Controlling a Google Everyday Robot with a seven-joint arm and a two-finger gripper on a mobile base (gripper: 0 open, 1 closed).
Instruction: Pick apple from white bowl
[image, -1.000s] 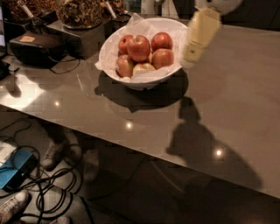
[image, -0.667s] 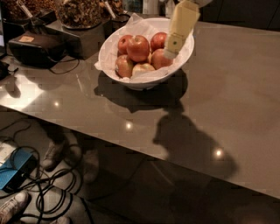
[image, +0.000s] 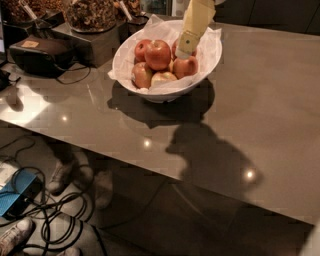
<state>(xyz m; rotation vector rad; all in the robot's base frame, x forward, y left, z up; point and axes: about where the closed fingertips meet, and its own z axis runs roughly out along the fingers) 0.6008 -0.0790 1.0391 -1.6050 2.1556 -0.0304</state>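
The white bowl stands on the grey table, lined with crinkled white paper and holding several apples. The largest deep-red apple sits in the middle of the pile, with a smaller red one to its right and paler ones in front. My cream-coloured gripper comes down from the top of the view. Its tip is above the bowl, at the right of the big red apple, covering part of an apple behind it.
A black box with a cable sits at the left of the table. Containers of snacks stand behind the bowl at the back left. On the floor below the table edge are cables, a blue device and someone's shoes.
My gripper has moved left from beside the bowl's right rim to above the bowl. The bowl and apples have not shifted.
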